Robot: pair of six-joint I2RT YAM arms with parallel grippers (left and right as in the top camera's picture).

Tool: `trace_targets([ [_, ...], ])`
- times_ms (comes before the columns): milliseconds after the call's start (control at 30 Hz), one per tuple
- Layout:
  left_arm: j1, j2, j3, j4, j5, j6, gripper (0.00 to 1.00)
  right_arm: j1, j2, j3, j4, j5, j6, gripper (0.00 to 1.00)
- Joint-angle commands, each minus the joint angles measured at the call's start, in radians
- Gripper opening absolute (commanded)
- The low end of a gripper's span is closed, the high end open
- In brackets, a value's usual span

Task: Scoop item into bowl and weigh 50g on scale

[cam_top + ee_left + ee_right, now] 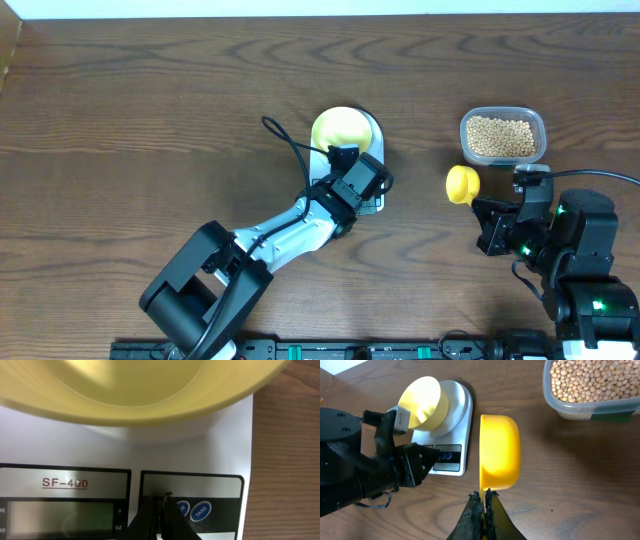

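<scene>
A: Dark wood-grain worktop [120, 100] all round. Whereabouts of the task's things?

B: Tan beans [595, 380] in a clear container [580, 410], upper right of the right wrist view. None yet in the pale bowl [125, 390], sitting on the white scale [235, 440] at the upper left of that same view.

A: Risks from here?

B: Probably 3. Nudging the bowl or leaning on the scale with the left end effector [162, 502], so near the round buttons [201, 511], and spoiling the zero. Spilling beans between container and bowl through a tilted scoop [500, 452]. Overshooting 50 g by tipping in too much at once.

A: And the end effectors?

B: Left: pressed together, holding nothing, over or on the button strip at the bottom of the left wrist view; cannot tell which. Right end effector [483, 497]: closed tight, seemingly on the thin handle of the yellow scoop, turned on its side, well apart from the bowl and near the container.
</scene>
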Motion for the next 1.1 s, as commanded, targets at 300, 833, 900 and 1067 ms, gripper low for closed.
trace_targets([
  [300, 0.004, 0.038, -0.015, -0.016, 0.055, 0.003, 0.07, -0.002, -0.003, 0.016, 0.005, 0.001, -0.014, 0.01],
  [833, 0.013, -0.398, -0.003, -0.322, -0.006, 0.225, 0.08, -0.002, -0.003, 0.016, -0.007, 0.000, -0.014, 0.01],
  [900, 0.039, -0.467, 0.000, -0.403, -0.009, 0.264, 0.08, -0.002, -0.003, 0.016, -0.018, 0.000, -0.014, 0.01],
  [1067, 0.191, -0.695, 0.007, -0.549, -0.028, 0.291, 0.40, -0.002, -0.003, 0.016, -0.045, -0.010, -0.005, 0.01],
])
